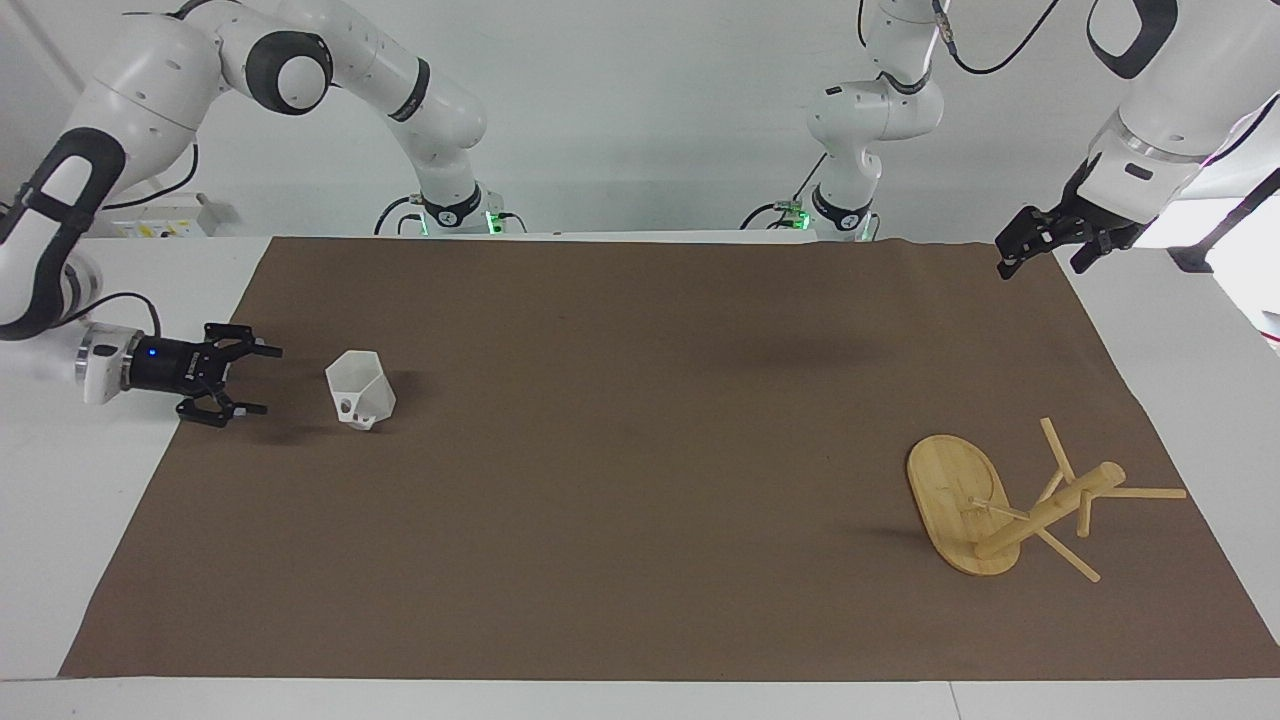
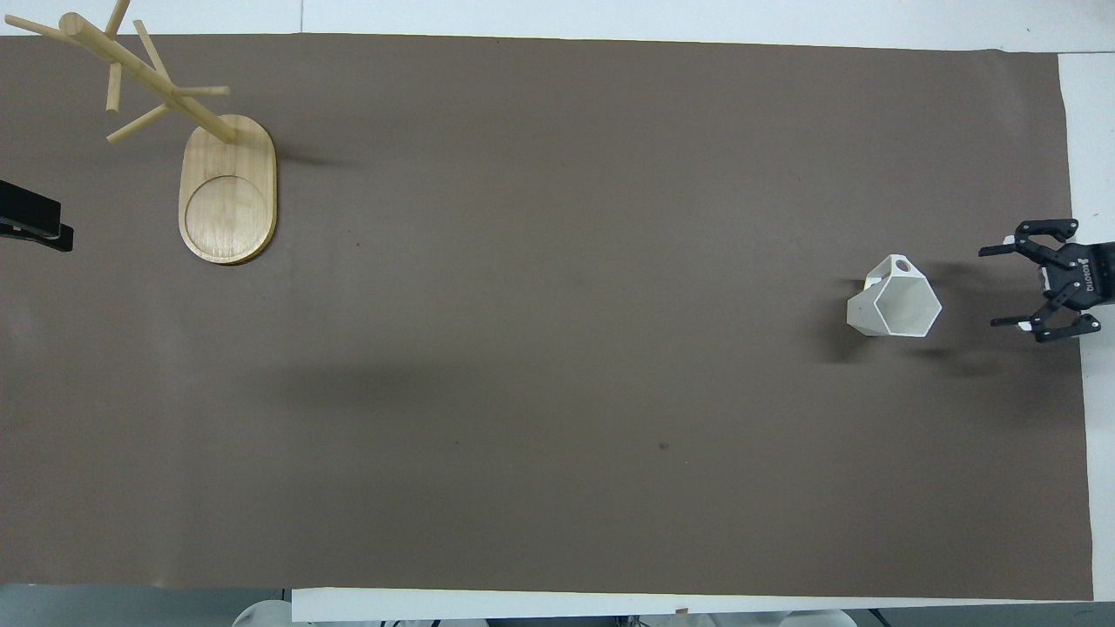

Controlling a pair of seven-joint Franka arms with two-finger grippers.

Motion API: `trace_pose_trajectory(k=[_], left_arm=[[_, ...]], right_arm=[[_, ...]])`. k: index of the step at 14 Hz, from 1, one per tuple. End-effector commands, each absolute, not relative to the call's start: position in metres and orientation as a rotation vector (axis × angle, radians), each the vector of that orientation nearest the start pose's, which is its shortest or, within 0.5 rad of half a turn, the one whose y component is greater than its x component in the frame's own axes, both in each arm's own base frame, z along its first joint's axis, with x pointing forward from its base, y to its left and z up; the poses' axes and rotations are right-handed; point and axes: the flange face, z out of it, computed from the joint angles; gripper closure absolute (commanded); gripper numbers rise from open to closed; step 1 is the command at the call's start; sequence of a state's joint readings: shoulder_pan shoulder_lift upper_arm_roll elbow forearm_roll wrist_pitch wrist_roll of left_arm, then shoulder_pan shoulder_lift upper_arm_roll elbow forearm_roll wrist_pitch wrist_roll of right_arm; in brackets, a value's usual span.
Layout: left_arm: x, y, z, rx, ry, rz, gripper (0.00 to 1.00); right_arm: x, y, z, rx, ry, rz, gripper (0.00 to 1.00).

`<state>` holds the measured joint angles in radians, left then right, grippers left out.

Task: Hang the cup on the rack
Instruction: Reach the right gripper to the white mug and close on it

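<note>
The white faceted cup stands upright on the brown mat toward the right arm's end of the table, rim up, its pierced handle on the side away from the robots; it also shows in the overhead view. My right gripper is open and empty, held level and low over the mat's edge, pointing at the cup with a short gap between them. The bamboo rack stands toward the left arm's end, farther from the robots than the cup. My left gripper is open and waits in the air over the mat's corner.
The brown mat covers most of the white table. Several thin pegs stick out from the rack's post. The left gripper shows at the overhead view's edge beside the rack.
</note>
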<state>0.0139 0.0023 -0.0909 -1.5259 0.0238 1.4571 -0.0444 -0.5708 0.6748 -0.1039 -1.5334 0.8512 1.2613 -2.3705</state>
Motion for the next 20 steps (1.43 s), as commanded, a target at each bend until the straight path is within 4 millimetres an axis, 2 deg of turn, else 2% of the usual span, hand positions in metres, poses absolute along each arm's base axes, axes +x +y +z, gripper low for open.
trace_pose_trajectory(k=[1,5,8,11,16,20], left_arm=[[0.533,-0.036,0.636,-3.11,0.057,0.117,0.0],[0.533,-0.036,0.636,-3.11,0.057,0.117,0.0],[0.533,-0.036,0.636,-3.11,0.057,0.117,0.0],[0.533,-0.037,0.636,-3.11,0.059,0.117,0.0],[0.533,-0.036,0.636,-3.11,0.057,0.117,0.0],[0.534,-0.036,0.636,-3.11,0.057,0.108,0.0]], right_arm=[[0.538,-0.29,0.246,-1.407,-1.431,-0.956,0.0],[0.522,-0.273,0.22,-1.367,-1.458,-1.023,0.0],[0.526,-0.255,0.216,-1.35,-1.467,-1.006,0.0],[0.517,-0.246,0.206,-1.354,-1.465,-1.011,0.0],[0.521,-0.219,0.201,-1.323,-1.455,-1.041,0.0],[0.52,-0.215,0.2,-1.319,-1.446,-1.051,0.0]])
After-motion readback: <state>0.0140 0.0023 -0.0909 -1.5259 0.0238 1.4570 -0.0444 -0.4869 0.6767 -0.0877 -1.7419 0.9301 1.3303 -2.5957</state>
